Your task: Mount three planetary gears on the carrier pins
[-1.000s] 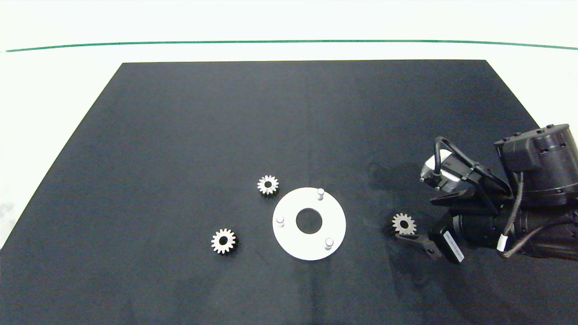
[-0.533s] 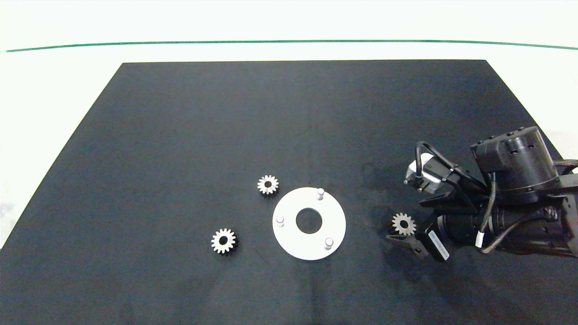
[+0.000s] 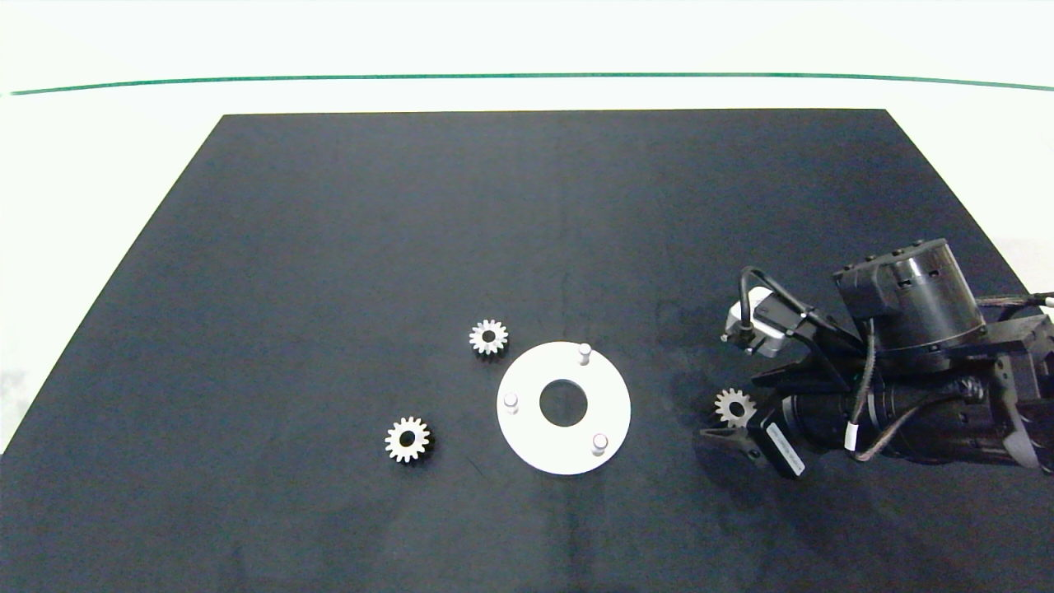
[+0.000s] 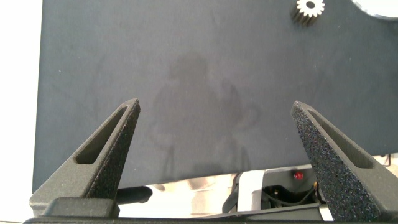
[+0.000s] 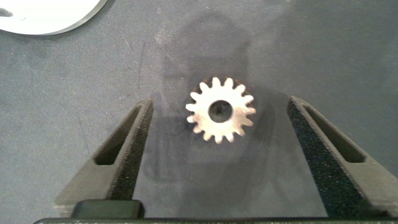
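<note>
A silvery toothed gear with a round bore lies flat on the black mat right of its middle, between the right gripper's wide-spread fingers, untouched.

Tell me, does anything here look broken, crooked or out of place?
Nothing stands out. Three small silvery metal gears lie flat on the black mat; the right gripper straddles one, open.

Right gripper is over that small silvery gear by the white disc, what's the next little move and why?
Probably lower and close: the right gripper is open, its fingers either side of the small silvery spur gear, which lies flat on the black mat, not yet gripped.
</note>
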Available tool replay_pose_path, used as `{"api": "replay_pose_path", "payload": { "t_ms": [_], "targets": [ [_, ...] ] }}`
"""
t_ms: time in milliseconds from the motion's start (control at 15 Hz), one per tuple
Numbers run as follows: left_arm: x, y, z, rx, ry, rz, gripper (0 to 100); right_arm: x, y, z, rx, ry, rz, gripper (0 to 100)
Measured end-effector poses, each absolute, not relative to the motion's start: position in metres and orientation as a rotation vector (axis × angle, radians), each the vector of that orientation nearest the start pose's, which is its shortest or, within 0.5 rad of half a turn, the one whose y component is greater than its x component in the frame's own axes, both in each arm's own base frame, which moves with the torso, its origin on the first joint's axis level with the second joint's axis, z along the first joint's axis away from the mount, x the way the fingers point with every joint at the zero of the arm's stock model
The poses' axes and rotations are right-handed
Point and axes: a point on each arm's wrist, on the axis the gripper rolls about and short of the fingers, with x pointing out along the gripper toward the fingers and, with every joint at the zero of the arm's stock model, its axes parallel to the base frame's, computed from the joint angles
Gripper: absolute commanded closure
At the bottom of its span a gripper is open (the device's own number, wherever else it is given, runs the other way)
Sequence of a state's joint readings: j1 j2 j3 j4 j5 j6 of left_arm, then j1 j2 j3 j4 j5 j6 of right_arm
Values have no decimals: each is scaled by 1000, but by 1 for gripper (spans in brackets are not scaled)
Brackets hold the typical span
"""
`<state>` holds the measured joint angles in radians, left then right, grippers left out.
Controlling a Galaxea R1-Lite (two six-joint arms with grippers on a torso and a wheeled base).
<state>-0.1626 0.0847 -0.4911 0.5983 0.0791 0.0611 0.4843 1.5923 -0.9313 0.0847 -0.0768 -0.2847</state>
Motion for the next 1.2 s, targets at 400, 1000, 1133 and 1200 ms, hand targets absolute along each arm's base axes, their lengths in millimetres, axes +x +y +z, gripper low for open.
{"api": "replay_pose_path", "payload": {
  "t_ms": [400,1000,1133,1200],
  "targets": [
    [-67,13,146,83,182,-89,0,244,128,179,-479,678,498,30],
    [-68,13,148,78,174,-93,0,243,127,180,-479,676,493,48],
    [-68,13,148,77,172,-94,0,244,128,179,-480,679,493,53],
    [-69,13,148,77,170,-94,0,244,128,178,-480,680,494,54]
  ]
}}
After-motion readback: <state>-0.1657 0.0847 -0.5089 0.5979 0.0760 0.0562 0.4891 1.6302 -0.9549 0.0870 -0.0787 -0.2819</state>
